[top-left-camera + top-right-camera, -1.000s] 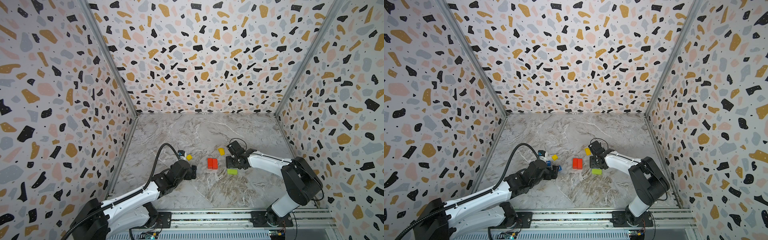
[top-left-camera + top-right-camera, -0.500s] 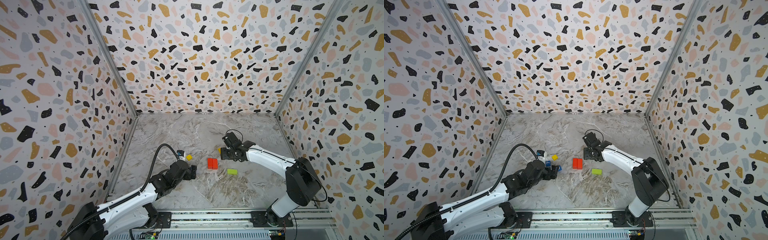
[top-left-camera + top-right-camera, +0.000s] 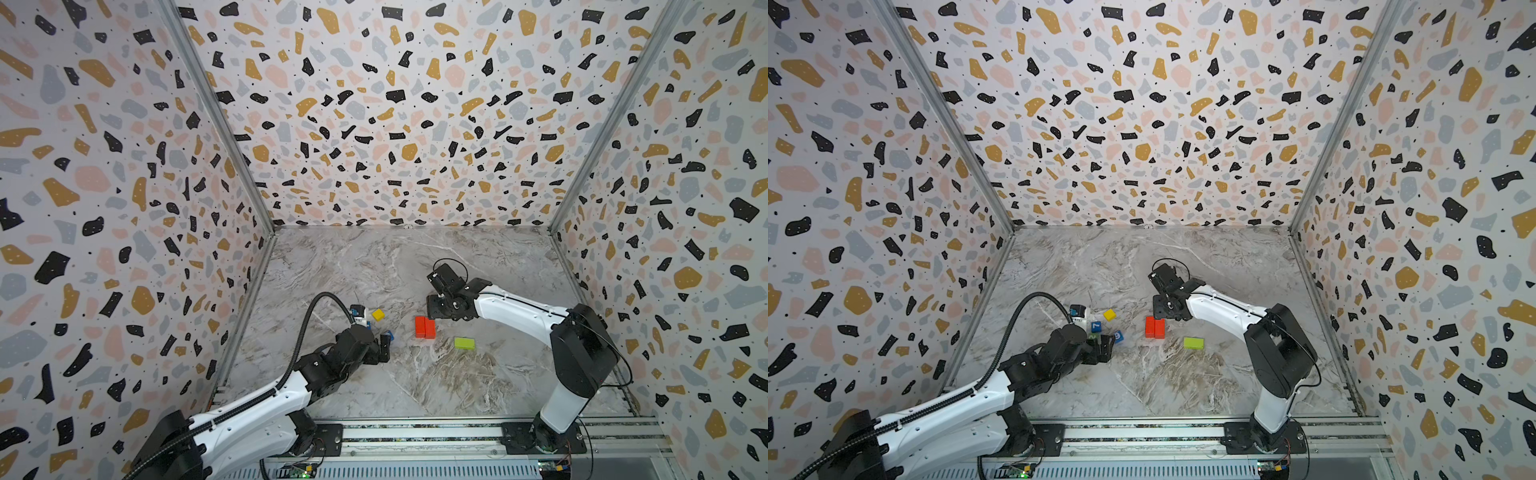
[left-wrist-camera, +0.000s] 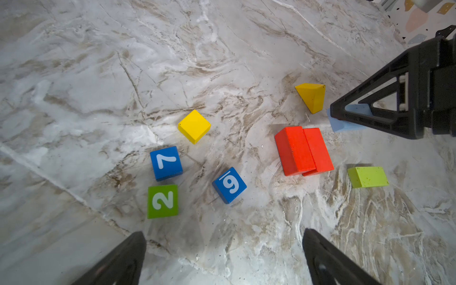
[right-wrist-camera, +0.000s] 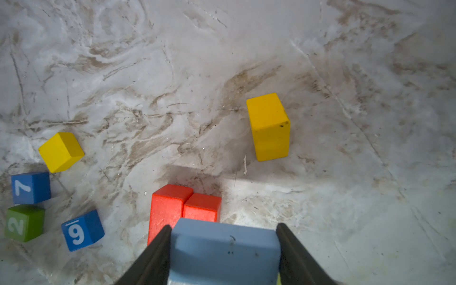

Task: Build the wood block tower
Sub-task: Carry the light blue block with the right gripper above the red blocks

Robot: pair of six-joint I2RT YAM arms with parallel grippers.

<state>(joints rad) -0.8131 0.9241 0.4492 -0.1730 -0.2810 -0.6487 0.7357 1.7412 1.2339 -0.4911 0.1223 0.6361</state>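
Seemingly beside blue slab (image 5: pixel 224 249): 2 red bricks (image 5: pixel 170 209)

light: bright, even | shadows: soft, short | wrist views: corners blurred, wide-angle bending

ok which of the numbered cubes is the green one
The cube marked 2, right beside the 7 cube. It alone is green; the 7 and the third numbered cube, which stands apart from them, are both blue.
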